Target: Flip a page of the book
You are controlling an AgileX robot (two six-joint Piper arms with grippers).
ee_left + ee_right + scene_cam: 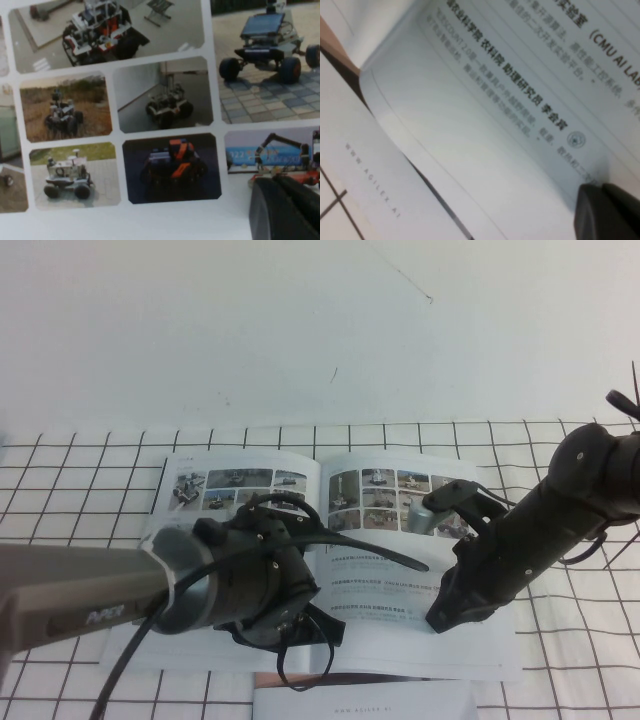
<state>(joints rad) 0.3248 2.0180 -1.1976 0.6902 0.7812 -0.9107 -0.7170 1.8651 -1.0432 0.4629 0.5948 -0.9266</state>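
The book [300, 464] lies open on the checked cloth, with photo grids of vehicles on both leaves. The right-hand page [372, 582] has photos at the top and grey text lines below. My right gripper [437, 623] points down onto its lower part. In the right wrist view its shut fingertips [602, 187] touch the text page [485, 125], which bows up slightly near its lower edge. My left gripper [300, 630] rests low over the left-hand leaf. In the left wrist view it [274, 181] is shut, its tips on the leaf [165, 222] below the vehicle photos.
A white-covered booklet with small grey lettering [365, 705] lies just in front of the book, and also shows in the right wrist view [370, 155]. The white cloth with a black grid [80, 475] covers the table, with a plain white surface [300, 320] behind it.
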